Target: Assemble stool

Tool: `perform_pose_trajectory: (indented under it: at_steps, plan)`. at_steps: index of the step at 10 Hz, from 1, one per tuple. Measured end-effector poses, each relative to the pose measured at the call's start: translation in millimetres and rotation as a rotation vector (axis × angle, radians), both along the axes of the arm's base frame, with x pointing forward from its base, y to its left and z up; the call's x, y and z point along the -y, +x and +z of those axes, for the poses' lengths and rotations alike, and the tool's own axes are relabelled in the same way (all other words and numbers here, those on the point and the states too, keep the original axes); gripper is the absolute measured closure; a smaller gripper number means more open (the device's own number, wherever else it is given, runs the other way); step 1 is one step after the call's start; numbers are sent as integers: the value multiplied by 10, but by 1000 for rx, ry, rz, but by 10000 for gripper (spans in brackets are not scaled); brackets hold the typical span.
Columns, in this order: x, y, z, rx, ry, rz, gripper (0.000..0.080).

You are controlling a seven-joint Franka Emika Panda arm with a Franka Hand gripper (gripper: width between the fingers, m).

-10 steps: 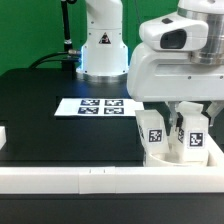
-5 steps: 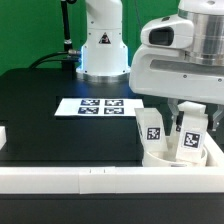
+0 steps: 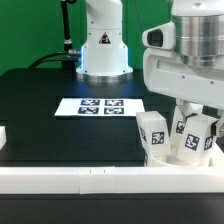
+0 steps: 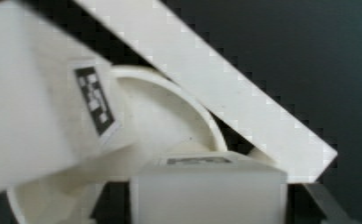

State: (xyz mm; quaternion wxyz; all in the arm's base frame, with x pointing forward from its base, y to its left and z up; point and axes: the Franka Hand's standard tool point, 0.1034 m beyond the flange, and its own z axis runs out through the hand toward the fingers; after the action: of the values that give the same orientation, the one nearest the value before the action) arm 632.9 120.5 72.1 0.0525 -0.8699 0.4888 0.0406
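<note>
Three legs stand on the seat at the exterior view's right; marker board lies behind, leftward.

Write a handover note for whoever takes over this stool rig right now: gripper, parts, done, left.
Gripper: low over the seat; most likely gripping a leg.
Seat: at the exterior view's right, against the white border rail.
Legs: one upright on the seat, two more beside it under the gripper.
Marker board: flat mid-table.
Done: legs look set on the seat.
Left: confirm seating.
</note>
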Motion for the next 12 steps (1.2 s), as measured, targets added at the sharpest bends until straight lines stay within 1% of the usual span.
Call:
perform_pose_trajectory:
  at_steps: [5, 7, 8, 9, 10, 11, 12]
  plan:
    - [-37, 0, 2, -35, 4, -263, 461]
    - [-59, 22, 10, -78, 13, -574, 461]
    - [-70, 39, 14, -95, 28, -728, 461]
    - [-68, 87, 5, -88, 70, -900, 461]
    - [-75, 119, 2, -80, 92, -995, 461]
    - [-86, 142, -3, -63, 120, -1030, 461]
    - [-103, 141, -1, -65, 125, -1041, 461]
